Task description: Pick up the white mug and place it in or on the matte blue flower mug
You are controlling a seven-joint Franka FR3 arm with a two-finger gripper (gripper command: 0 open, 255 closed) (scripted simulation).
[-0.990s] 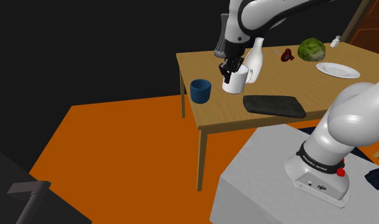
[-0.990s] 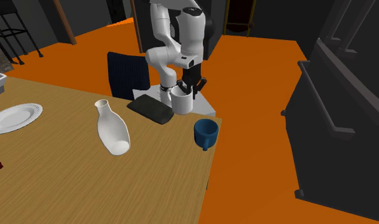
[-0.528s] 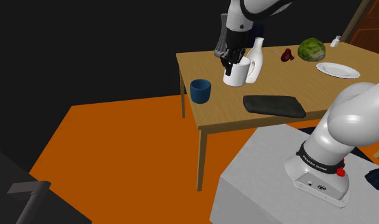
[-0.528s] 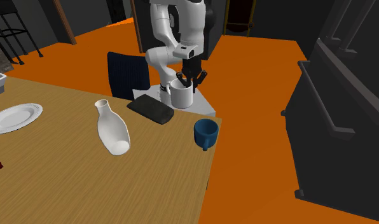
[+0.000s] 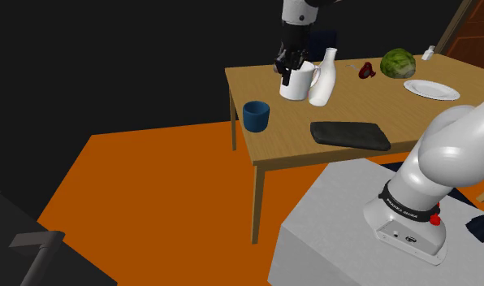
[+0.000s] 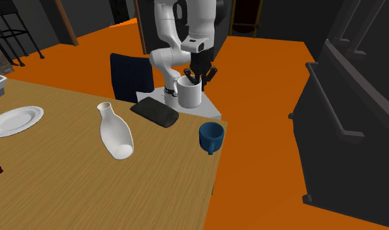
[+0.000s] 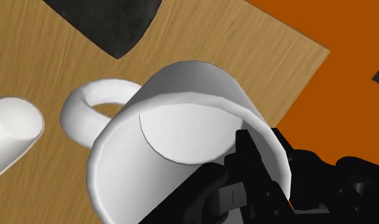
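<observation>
Locate the white mug (image 5: 297,88) in the gripper (image 5: 287,75), held clear of the wooden table (image 5: 289,134) over its near part. Note the fingers (image 7: 250,156) clamped on the mug rim, one inside the wall and one outside. Note the mug tilted in the wrist view, with its handle (image 7: 86,109) on the side away from the fingers, toward the white vase (image 5: 323,79).

In the shoulder view, read the white mug as just beside the vase, on the shoulder view's left of it. Treat contact between the two as undetermined.

Find the blue mug (image 5: 256,115) upright on the table, close to the edge at the shoulder view's left. Place it lower than the white mug and well apart from it, open end up.

Find the black mat (image 5: 350,135) flat on the near part of the table, to the shoulder view's right of the blue mug.

Along the far right of the table, identify a small red object (image 5: 365,71), a cabbage (image 5: 398,62) and a white plate (image 5: 430,88).

Below the table, note the orange floor (image 5: 167,187). At the shoulder view's lower right, note the grey stand (image 5: 338,219) carrying the white arm (image 5: 451,154).
</observation>
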